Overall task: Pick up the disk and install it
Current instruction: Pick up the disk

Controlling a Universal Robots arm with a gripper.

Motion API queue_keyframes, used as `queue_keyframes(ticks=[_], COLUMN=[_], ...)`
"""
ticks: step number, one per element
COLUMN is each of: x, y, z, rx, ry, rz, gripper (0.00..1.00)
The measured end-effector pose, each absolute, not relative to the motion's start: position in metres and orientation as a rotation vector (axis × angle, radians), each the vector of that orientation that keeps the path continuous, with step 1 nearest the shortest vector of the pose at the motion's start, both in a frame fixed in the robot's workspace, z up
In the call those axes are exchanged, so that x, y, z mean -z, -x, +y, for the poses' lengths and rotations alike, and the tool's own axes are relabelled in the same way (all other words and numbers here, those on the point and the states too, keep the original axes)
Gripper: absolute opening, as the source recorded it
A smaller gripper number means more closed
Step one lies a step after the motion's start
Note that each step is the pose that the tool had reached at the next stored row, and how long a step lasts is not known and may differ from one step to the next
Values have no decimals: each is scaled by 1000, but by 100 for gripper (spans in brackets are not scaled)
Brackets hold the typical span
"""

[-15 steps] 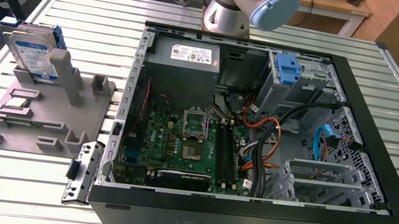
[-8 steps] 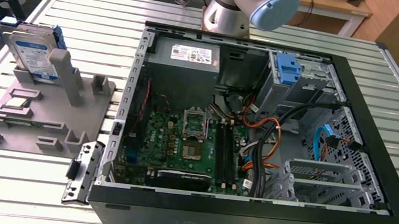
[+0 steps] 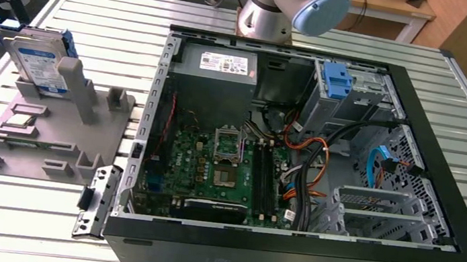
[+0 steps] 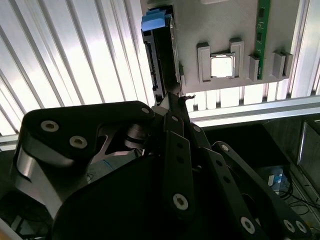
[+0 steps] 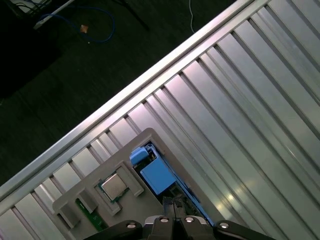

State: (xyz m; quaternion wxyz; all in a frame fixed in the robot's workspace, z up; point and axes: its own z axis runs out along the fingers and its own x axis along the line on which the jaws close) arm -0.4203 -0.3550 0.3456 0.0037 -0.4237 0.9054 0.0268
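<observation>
The arm [image 3: 272, 14] is cut off by the exterior view's top edge; the gripper [image 5: 172, 202] hides part of the disk [image 5: 157, 175] (one end).

Silver disk [image 3: 34, 54], blue rails [image 3: 67, 40], seemingly white-blue label [image 3: 45, 74]

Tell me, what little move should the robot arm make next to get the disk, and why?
Probably ease the gripper straight down toward the disk. The disk stands upright in the grey holder, outside the computer case. In the second wrist view the gripper appears lined up just above the disk's top edge, so it likely needs to come closer.
</observation>
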Motion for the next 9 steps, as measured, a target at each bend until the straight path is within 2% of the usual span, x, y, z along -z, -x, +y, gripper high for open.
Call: queue_keyframes(ticks=[9], x=[-345], y=[420], z=[-355], rx=[-84], ry=[1380], rz=[2814], gripper=[10])
